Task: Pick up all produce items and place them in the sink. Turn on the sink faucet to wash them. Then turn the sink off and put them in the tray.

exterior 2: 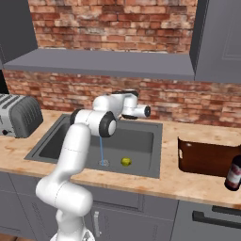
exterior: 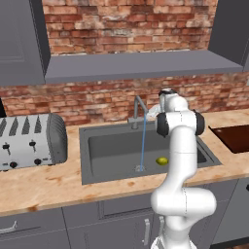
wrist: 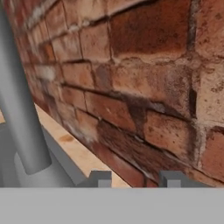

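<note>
A simulated kitchen with a wooden counter [exterior: 53, 187] along a red brick wall [exterior: 97, 99]. Set into the counter is the sink [exterior: 104, 146], a large dark grey rectangular basin, and everything below is placed relative to it.

The sink faucet [exterior: 138, 111] stands at the middle of the sink's back edge, against the brick wall. A thin blue stream of water [exterior: 142, 143] falls straight down from its spout to the drain [exterior: 140, 168] on the sink floor.

The fruit [exterior: 162, 160], small, round and yellow-green, lies inside the sink on its floor, just beside the drain on the side nearer the tray. In the right base view the fruit [exterior 2: 125, 161] sits close to the front wall of the basin, with the stream landing next to it.

The tray [exterior: 234, 137], dark reddish-brown, rests on the counter beyond the sink's right end, apart from the basin. A dark bottle [exterior 2: 234, 173] stands near the tray's front corner. A silver toaster [exterior: 30, 141] sits on the counter beyond the sink's left end.

The white robot arm rises in front of the sink and reaches over it to the back edge. Its gripper [wrist: 135, 178] is beside the faucet, pointing at the brick wall; the faucet's grey stem [wrist: 19, 113] stands to one side of it. The two fingertips [wrist: 100, 178] are set moderately apart with nothing between them, touching nothing.
</note>
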